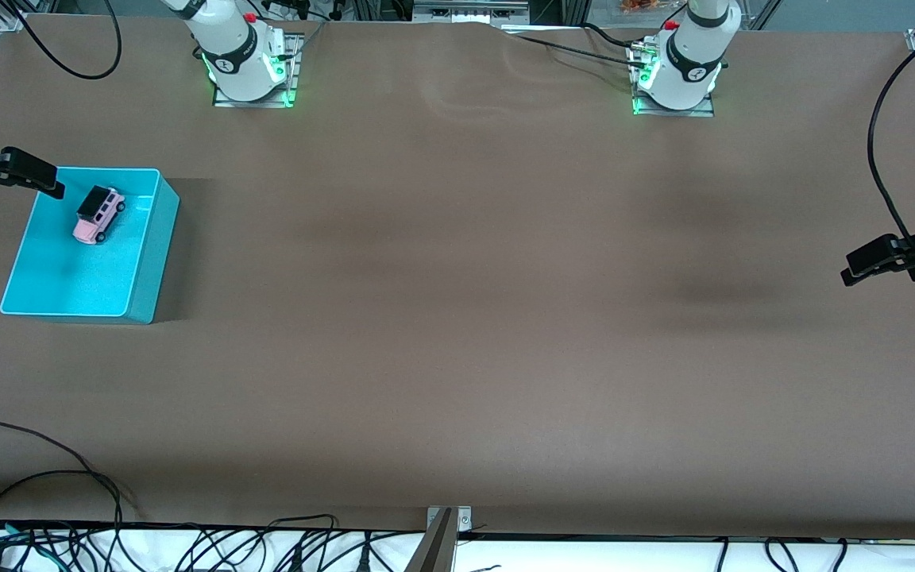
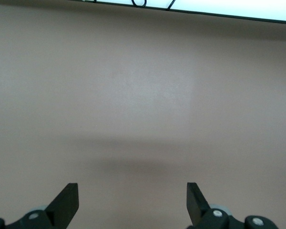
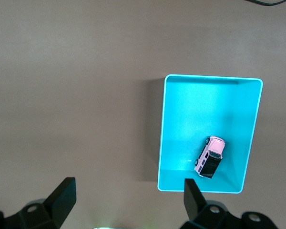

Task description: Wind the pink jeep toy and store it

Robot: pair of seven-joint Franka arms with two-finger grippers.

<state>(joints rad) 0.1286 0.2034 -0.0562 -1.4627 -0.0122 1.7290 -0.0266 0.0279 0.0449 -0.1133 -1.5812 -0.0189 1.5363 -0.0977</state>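
Brown matting covers the whole table (image 1: 457, 334) in the front view, with cables trailing along its near edge and the two arm bases at the far edge. A turquoise bin (image 1: 152, 262) sits close to the table's end on the right arm's side, and the pink jeep toy (image 1: 98, 214) stands on its wheels inside it, on the bin floor in the half farther from the front camera, clear of the walls. The right gripper (image 1: 43, 181) hangs at the bin's corner, over the table, jaws spread wide and holding nothing. The left gripper (image 1: 862, 266) waits near the table's other end, also wide open and empty. From the left wrist view, only bare matting shows between that gripper's parted fingers (image 2: 66, 202). From the right wrist view, the bin (image 3: 164, 138) lies below with the jeep (image 3: 209, 156) resting in one corner area, apart from the right gripper's open fingers (image 3: 62, 195). Judging by this, the storing step looks done, since the toy is in the bin and released; whether it was wound cannot be told, and little seems left beyond parking the arms.
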